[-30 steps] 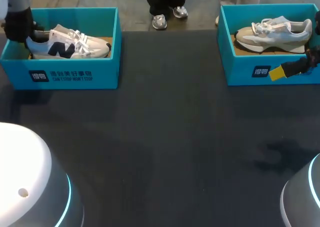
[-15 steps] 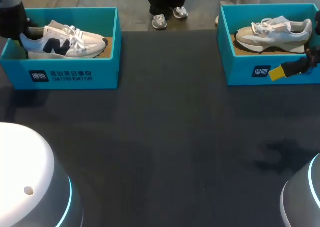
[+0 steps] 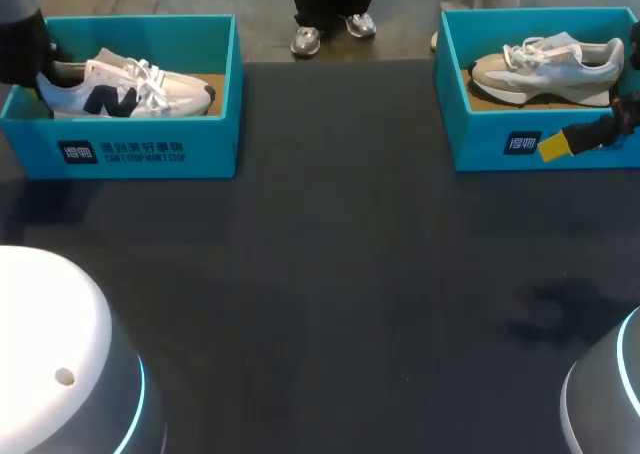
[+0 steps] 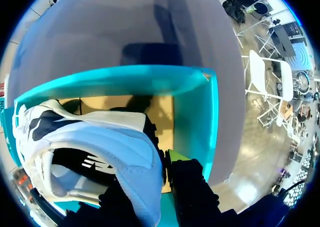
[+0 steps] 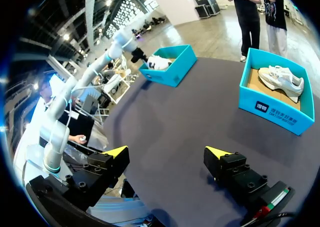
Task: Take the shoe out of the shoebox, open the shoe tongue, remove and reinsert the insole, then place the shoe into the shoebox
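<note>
Last step begun: L gripper (image 4: 164, 174) pinches white sneaker (image 3: 125, 86) by heel, back in teal shoebox (image 3: 150, 149). Pending: settling shoe, letting go. R gripper (image 5: 166, 153) wide open, empty.

Shoebox (image 3: 212, 139) matt teal cardboard, brown liner; shoe (image 3: 130, 92) white cloth, smooth panels; table (image 3: 330, 274) matt dark.

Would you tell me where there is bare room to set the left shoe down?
Bare: the table between the left shoebox and right shoebox, and nearer. Crowded: the boxes, filled by the left shoe and the right shoe; the right pincer hangs above the table's right side.
</note>
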Controlling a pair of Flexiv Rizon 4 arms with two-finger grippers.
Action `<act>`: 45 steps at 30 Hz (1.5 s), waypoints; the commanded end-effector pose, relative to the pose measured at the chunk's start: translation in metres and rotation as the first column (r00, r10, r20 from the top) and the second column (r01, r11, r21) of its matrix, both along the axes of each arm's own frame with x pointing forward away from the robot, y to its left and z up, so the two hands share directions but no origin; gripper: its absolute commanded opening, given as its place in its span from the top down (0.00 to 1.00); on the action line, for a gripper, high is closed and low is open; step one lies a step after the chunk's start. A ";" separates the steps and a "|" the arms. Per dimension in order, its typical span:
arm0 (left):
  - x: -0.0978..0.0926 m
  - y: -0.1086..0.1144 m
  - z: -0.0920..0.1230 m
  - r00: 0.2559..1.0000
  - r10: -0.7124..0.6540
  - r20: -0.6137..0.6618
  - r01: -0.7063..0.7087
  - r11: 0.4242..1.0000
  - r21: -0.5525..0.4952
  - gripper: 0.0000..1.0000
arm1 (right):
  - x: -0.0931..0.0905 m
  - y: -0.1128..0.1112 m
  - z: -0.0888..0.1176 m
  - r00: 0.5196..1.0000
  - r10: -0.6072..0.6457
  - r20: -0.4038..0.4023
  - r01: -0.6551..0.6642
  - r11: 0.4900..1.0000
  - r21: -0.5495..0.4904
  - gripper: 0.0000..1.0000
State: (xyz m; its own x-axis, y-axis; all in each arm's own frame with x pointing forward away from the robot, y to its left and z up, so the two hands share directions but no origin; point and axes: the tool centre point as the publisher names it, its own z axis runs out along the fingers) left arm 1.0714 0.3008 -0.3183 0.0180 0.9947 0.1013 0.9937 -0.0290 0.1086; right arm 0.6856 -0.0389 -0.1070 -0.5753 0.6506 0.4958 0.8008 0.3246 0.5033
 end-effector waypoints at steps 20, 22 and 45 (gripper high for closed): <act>-0.009 0.004 -0.025 0.998 0.057 -0.023 -0.057 0.998 0.003 1.00 | 0.003 0.001 0.000 1.000 0.002 -0.004 -0.002 1.000 -0.003 0.00; -0.008 0.004 -0.026 0.998 0.065 -0.023 -0.065 0.998 0.000 1.00 | 0.003 0.001 0.000 1.000 0.002 -0.004 -0.002 1.000 -0.003 0.00; -0.008 0.002 -0.049 0.995 0.079 -0.066 -0.078 0.997 0.012 1.00 | 0.003 0.001 0.000 1.000 0.002 -0.004 -0.002 1.000 -0.003 0.00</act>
State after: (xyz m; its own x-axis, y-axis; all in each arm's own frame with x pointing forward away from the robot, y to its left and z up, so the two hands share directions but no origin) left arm 1.0614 0.3043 -0.3652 -0.0542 0.9927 0.1073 0.9977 0.0495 0.0460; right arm 0.6856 -0.0389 -0.1070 -0.5753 0.6506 0.4958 0.8008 0.3246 0.5033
